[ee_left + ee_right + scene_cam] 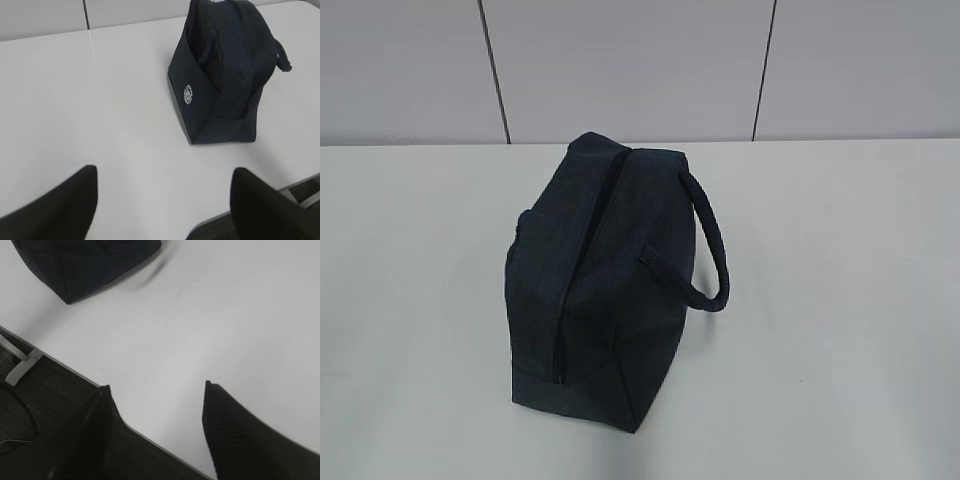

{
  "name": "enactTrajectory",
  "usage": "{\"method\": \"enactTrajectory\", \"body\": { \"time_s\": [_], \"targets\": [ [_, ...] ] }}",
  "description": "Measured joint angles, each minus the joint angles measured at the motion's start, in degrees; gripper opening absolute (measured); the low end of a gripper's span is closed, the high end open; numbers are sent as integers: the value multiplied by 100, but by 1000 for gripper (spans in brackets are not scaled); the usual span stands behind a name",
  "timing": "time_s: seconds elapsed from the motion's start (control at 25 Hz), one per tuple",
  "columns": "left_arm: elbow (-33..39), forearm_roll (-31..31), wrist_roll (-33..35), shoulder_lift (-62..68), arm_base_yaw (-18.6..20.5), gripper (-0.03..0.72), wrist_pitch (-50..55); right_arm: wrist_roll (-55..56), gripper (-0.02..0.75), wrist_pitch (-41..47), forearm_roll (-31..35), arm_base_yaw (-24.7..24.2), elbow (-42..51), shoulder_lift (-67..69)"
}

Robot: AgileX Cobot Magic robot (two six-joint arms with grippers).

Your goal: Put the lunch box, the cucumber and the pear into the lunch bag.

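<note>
1. The lunch bag (605,285) stands alone in the centre of the exterior view on the white table (840,300), its zipper (582,265) running from the far top end down the near end face. From this view the zipper looks shut along its whole length.

2. The padded handle (712,245) loops out to the right of the bag in the exterior view and shows again at the upper right of the left wrist view.

3. The lunch box, the cucumber and the pear appear in none of the 3 views. I judge that they are either already inside the bag or out of frame; the pictures do not settle which.

4. The left gripper (162,200) sits at the bottom of its own view with its 2 fingers spread wide and nothing between them, well back from the bag at the upper right of that frame.

5. The right gripper (157,432) sits at the bottom of its view, jaws likewise wide and empty, over the near table edge. Only a corner of the bag shows at the upper left.

6. Neither arm is visible in the exterior view.

7. Step in hand, as a judgement: with the bag closed, both arms clear and no food in sight, this looks like either the very start or the finished task.

8. If items remain, the next move calls for opening the zipper while 1 gripper steadies the bag.
</note>
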Motion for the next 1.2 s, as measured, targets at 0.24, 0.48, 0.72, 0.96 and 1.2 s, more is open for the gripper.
{"method": "enactTrajectory", "body": {
  "time_s": [0.24, 0.48, 0.72, 0.96, 1.2],
  "targets": [
    [0, 0, 0, 0, 0, 486, -2, 0, 456, 0, -2, 0, 0, 0],
    [0, 0, 0, 0, 160, 468, -7, 14, 456, -3, -2, -486, 0, 0],
    [0, 0, 0, 0, 777, 450, -7, 14, 456, -14, -2, -1384, 0, 0],
    [0, 0, 0, 0, 856, 448, -7, 14, 456, -14, -2, -2212, 0, 0],
    [0, 0, 0, 0, 856, 441, -7, 14, 456, -17, -13, -2352, 0, -205]
  ]
}}
